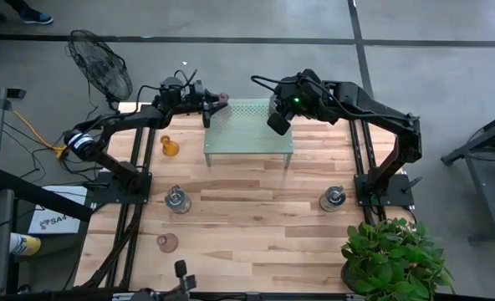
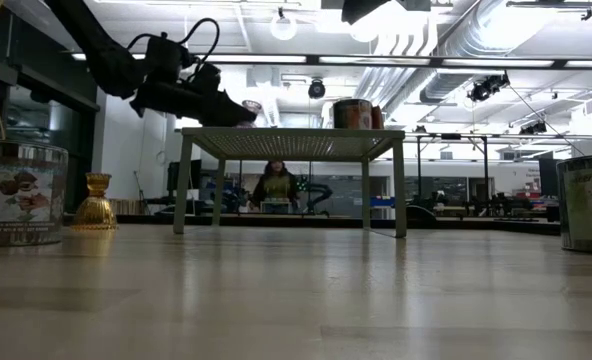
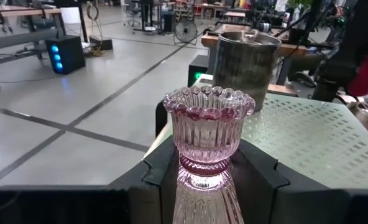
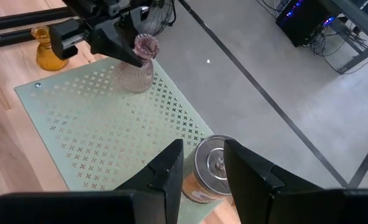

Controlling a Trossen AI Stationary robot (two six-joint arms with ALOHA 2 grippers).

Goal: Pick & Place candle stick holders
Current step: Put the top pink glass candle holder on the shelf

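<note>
on the green stand [image 1: 249, 134], left gripper [image 4: 127, 55] clamps the pink holder [image 4: 138, 65]; right gripper [image 4: 202, 163] fingers [image 4: 169, 167] hover parted over a silver holder [image 4: 210, 169].

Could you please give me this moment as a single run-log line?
left gripper: shut on pink glass holder, at green stand corner | right gripper: open over silver holder on stand | amber holder: on table

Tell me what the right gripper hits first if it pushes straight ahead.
Most likely the silvery metal holder just beyond the right gripper, standing at the edge of the green perforated stand; depth is unclear.
</note>
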